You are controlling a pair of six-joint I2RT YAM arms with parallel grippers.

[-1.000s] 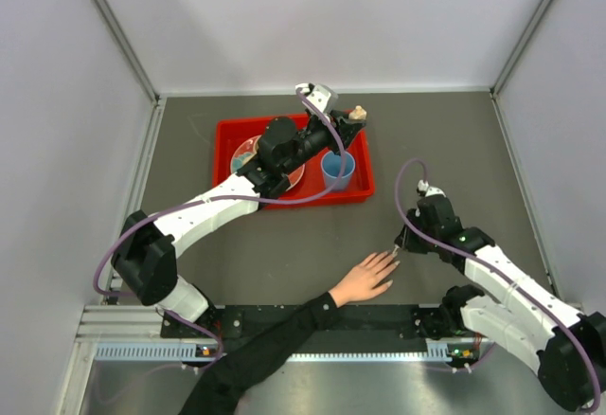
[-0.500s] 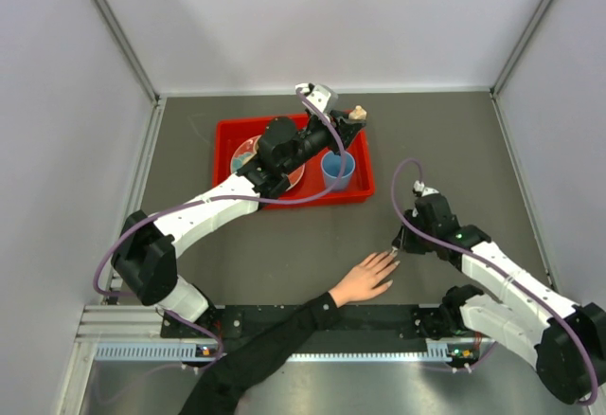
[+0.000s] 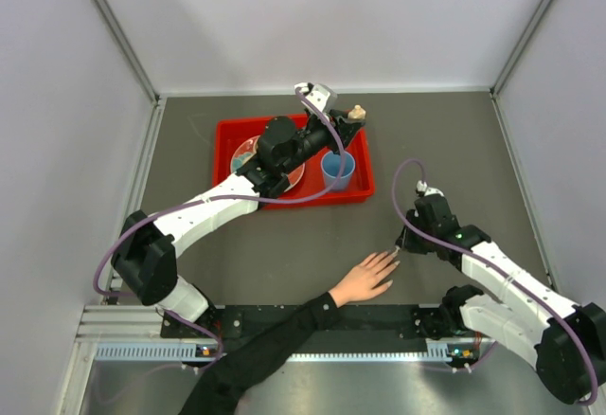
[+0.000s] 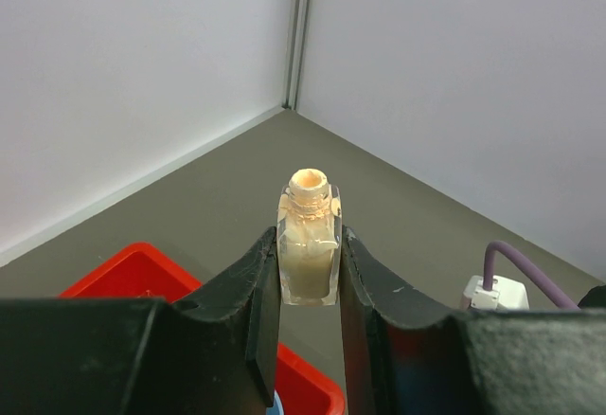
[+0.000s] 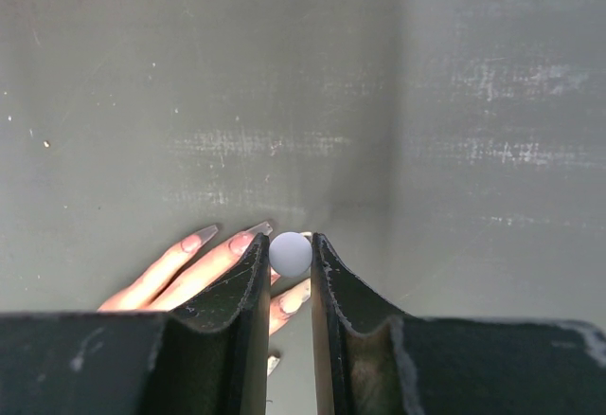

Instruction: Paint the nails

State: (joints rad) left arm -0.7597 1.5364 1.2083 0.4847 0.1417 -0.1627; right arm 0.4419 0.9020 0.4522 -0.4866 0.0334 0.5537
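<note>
The nails tip a person's hand, lying flat with fingers spread on the grey worktop near its front edge. They look long and pinkish, and I cannot tell which are coated.

My right tool hovers just over the fingertips, clamped on a round knob, pale grey and probably the brush cap. The bristles are hidden.

My left tool is well away over the red tray. It grips an open polish bottle upright, beside a blue cup.

I judge the painting is under way, with most nails left.
</note>
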